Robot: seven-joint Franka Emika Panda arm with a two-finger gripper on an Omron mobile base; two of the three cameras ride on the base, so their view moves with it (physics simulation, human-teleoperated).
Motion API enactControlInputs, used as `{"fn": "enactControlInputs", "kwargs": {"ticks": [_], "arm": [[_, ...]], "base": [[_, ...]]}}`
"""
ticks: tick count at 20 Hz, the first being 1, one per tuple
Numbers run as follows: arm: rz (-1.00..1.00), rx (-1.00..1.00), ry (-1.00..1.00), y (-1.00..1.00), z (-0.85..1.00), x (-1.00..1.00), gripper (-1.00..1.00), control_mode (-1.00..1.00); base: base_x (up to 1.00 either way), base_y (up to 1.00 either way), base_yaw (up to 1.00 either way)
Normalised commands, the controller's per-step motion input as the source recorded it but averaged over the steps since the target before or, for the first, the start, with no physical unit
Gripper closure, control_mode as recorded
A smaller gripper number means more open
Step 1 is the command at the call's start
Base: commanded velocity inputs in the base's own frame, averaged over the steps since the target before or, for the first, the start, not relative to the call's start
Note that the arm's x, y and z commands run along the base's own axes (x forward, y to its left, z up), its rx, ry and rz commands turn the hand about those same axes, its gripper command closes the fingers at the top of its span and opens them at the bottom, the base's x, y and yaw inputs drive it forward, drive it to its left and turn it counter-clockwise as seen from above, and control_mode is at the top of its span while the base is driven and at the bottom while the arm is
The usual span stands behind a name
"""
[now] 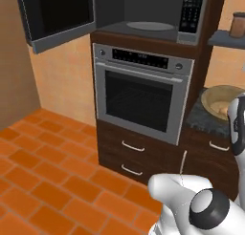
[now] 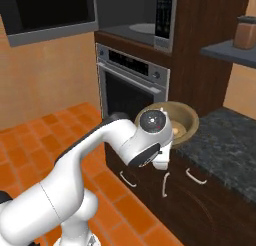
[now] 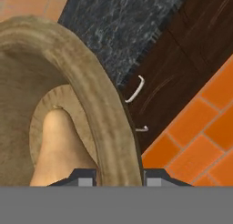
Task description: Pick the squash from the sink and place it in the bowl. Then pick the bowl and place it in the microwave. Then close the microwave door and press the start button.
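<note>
The white arm (image 2: 90, 155) is bent at the elbow and reached forward and to the right. The gripper (image 3: 117, 177) is clamped across the rim of the bowl (image 3: 107, 123), one fingertip inside, one outside.

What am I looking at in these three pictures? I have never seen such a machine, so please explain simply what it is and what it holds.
This is a simulated kitchen with a white robot arm on a driving base. Two pictures come from cameras on the base, behind the arm to its left and right. The third comes from a camera on the hand. The gripper is shut on the rim of the wooden bowl, which is at the edge of the dark counter. The squash lies inside it. Above the oven, the microwave stands with its door open.
</note>
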Motion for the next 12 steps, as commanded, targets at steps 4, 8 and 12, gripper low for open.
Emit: {"fn": "enactControlInputs", "kwargs": {"ticks": [4,8,12], "arm": [[0.00,0.00,0.00,0.00,0.00,0.00,1.00,1.00],[0.00,0.00,0.00,0.00,0.00,0.00,1.00,1.00],[0.00,0.00,0.00,0.00,0.00,0.00,1.00,1.00]], "base": [[1.00,0.78,0.01],[1.00,0.80,0.00],[0.95,0.58,-0.10]]}}
